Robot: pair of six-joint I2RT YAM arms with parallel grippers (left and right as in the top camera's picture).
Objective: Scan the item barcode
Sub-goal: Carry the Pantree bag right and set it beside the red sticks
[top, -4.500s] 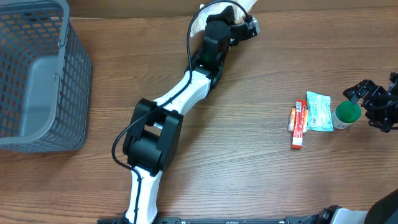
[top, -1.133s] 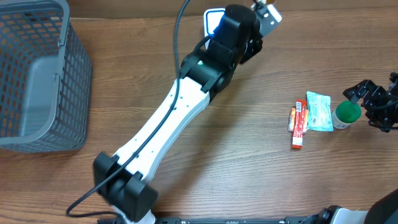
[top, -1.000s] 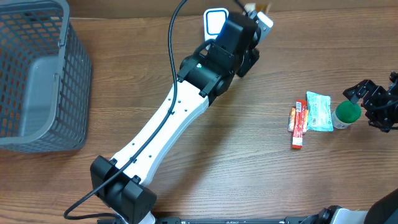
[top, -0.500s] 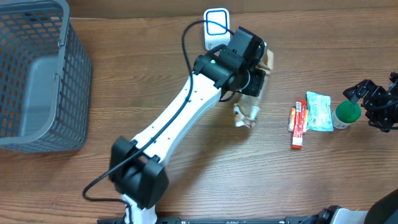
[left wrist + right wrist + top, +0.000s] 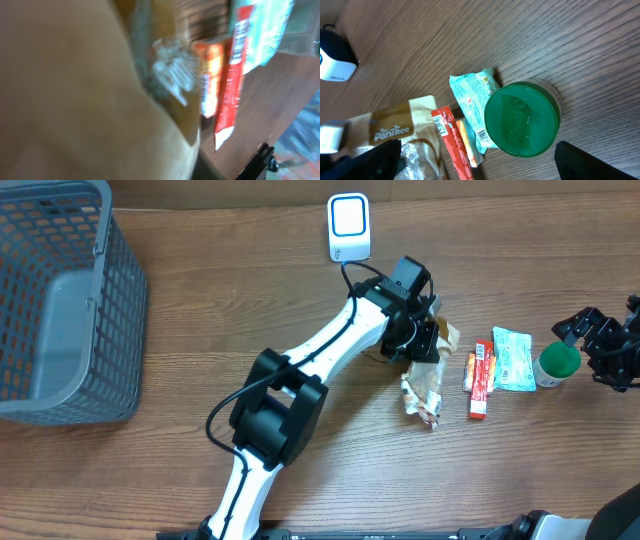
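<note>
The wood-grain table (image 5: 450, 480) is carrying everything; a grey mesh basket (image 5: 105, 240) is standing at its left edge. The left arm (image 5: 330, 360) is reaching across the middle; the left gripper (image 5: 425, 332) is sitting over the top of the bag (image 5: 424, 388), and I cannot tell whether its jaws are clamping the film or parted, the wrist view being a blur. The bag, crinkled clear film with a brown paper band, is hanging from the left gripper just beside the orange packet (image 5: 468, 370) and well apart from the white scanner (image 5: 348, 225). Judgement: this looks like a setting-down; the jaws should be spreading fully and lifting straight up, since limp film is liable to cling and drag into its neighbours. The right gripper (image 5: 585, 352) is hanging wide with nothing in it, beside the round green-lidded jar (image 5: 558, 360); a teal sachet (image 5: 513, 360) is lying flat between jar and orange packet, and a thin red stick is lying on top of the orange packet.
</note>
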